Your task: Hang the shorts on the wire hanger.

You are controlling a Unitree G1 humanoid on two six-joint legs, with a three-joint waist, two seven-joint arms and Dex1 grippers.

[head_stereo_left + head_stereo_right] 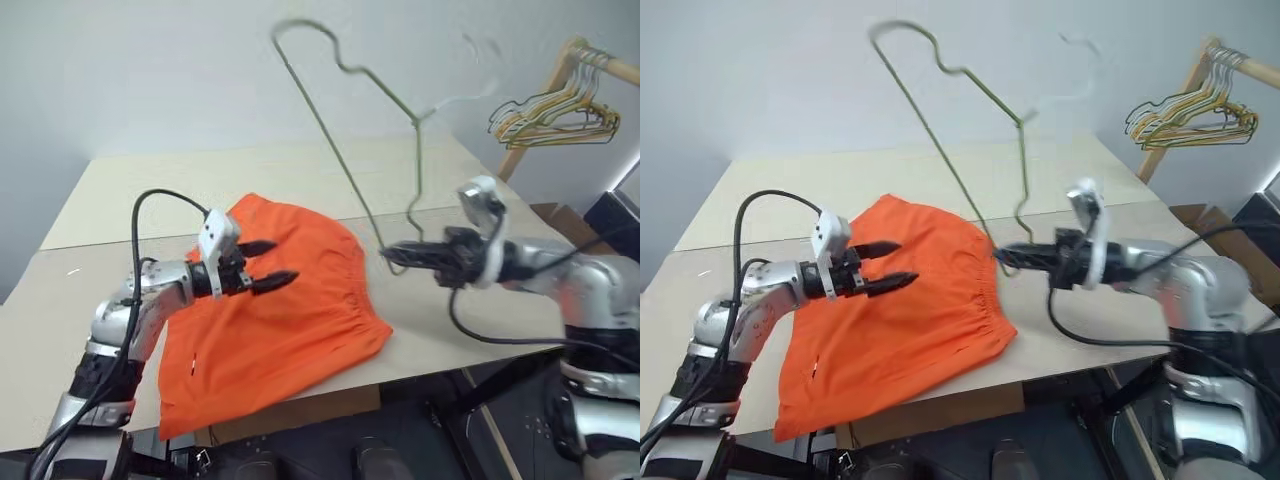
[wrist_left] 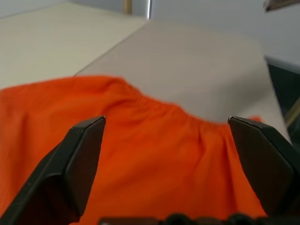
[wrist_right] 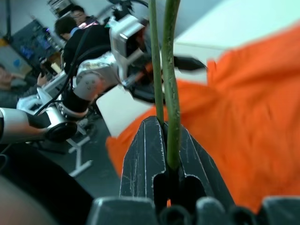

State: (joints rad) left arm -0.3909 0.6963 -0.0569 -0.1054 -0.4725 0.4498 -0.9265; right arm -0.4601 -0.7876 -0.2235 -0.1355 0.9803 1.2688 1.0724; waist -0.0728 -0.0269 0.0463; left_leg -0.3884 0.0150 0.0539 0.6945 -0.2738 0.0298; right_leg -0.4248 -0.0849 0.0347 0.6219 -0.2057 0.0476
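Observation:
The orange shorts (image 1: 290, 320) lie spread flat on the table (image 1: 200, 190), with the gathered waistband toward the right. My left gripper (image 1: 285, 260) hovers just over the middle of the shorts, open, with nothing between its fingers; the left wrist view shows the fabric (image 2: 140, 154) beneath the spread fingers (image 2: 79, 159). To the right of the shorts, my right gripper (image 1: 392, 256) is shut on a lower corner of the wire hanger (image 3: 171, 93). It holds the hanger upright, the hook high above the table. The right wrist view has the wire pinched in my right gripper (image 3: 166, 140).
A bunch of pale wire hangers (image 1: 555, 115) hangs on a wooden rack at the back right. The table's front edge runs just below the shorts. People (image 3: 79, 28) sit beyond the table in the right wrist view.

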